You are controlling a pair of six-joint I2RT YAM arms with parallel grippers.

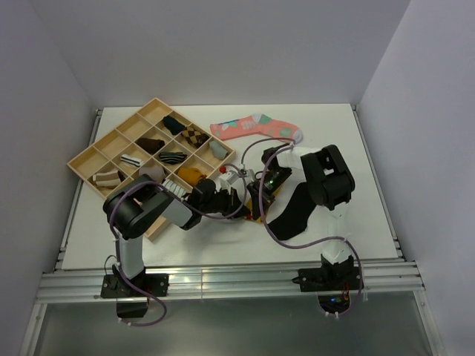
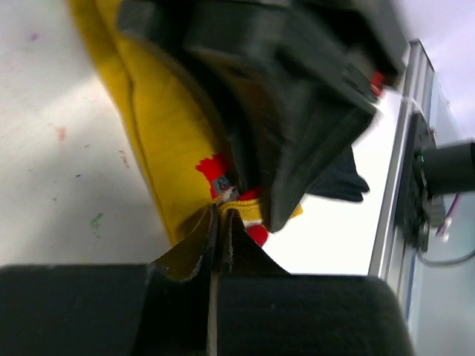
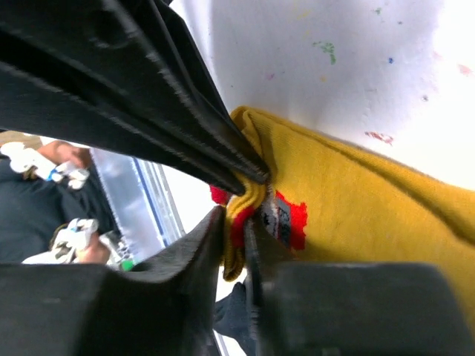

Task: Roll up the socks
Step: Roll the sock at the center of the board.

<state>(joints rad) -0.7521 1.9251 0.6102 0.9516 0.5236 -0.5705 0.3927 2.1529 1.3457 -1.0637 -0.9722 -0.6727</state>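
Observation:
The mustard-yellow sock (image 2: 159,126) lies flat on the white table, its red-and-white patterned cuff (image 2: 256,215) between both grippers. My left gripper (image 2: 220,216) is shut on the cuff edge. My right gripper (image 3: 239,222) is opening around the same cuff from the other side, with the yellow sock (image 3: 371,200) stretching away behind it. In the top view the two grippers (image 1: 236,199) (image 1: 257,196) meet tip to tip and hide most of the yellow sock (image 1: 272,196). The black sock (image 1: 293,211) lies flat just right of them, under the right arm.
A wooden divided tray (image 1: 87,157) with several small sock bundles stands at the back left, its corner next to the left arm. A pink patterned sock (image 1: 256,126) lies at the back centre. The table's metal front rail (image 1: 223,280) runs in front of the grippers.

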